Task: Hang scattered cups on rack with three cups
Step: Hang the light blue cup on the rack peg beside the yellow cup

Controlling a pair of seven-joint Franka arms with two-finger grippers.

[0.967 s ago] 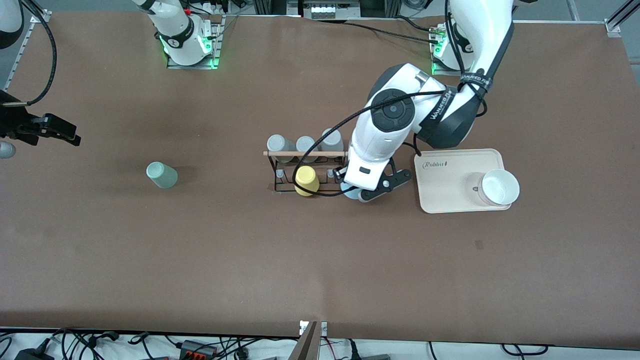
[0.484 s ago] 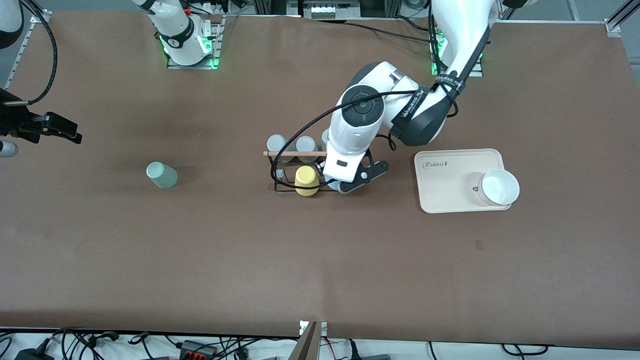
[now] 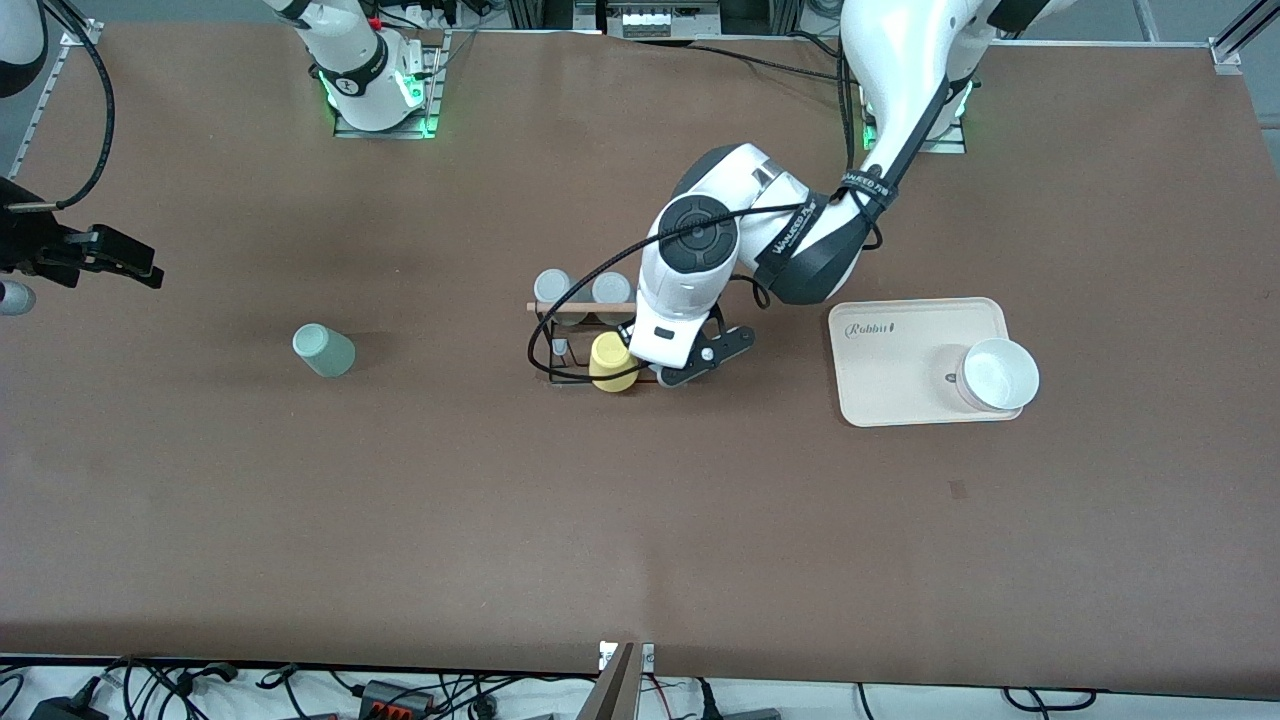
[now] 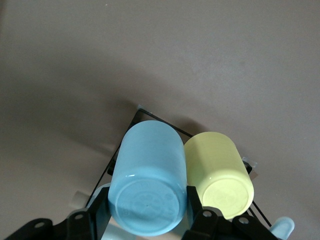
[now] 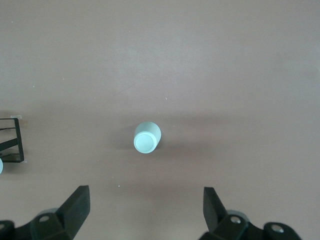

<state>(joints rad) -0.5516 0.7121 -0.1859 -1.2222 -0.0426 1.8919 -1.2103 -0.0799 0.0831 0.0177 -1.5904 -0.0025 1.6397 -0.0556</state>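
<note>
My left gripper [image 4: 145, 217] is clamped on the light blue cup [image 4: 147, 187], held over the rack [image 3: 560, 345] beside the yellow cup [image 3: 611, 361]. My right gripper [image 5: 145, 210] waits, fingers spread, high above the mint green cup [image 3: 322, 350] on the table.

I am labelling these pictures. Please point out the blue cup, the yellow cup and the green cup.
blue cup [image 4: 147, 192]: left wrist view, on its side wall, near its round base.
yellow cup [image 3: 610, 361]: front view, on its side.
green cup [image 5: 145, 142]: right wrist view, on its flat base, facing up.
</note>
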